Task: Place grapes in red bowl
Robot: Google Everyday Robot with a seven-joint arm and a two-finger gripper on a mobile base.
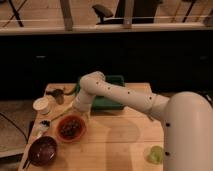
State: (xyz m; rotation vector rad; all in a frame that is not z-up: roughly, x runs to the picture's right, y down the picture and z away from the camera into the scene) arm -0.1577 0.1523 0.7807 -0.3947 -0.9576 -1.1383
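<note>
Grapes point(71, 126) lie as a dark cluster inside the red bowl point(60, 131), which sits on the wooden bench point(115, 145) toward nine o'clock of its surface. At about one o'clock from the bowl, just above its rim, hangs the end effector point(79, 111) on the white arm point(117, 92) — whether it is wide or narrow I cannot tell. Behind the arm, at twelve o'clock on the bench, stands a green tray point(110, 102). A darker maroon bowl point(42, 151) rests at seven o'clock from the red one, near the bench's corner. A pale cup point(42, 105) stands at ten o'clock, and a pale green lump point(155, 154) lies well apart at four o'clock.
</note>
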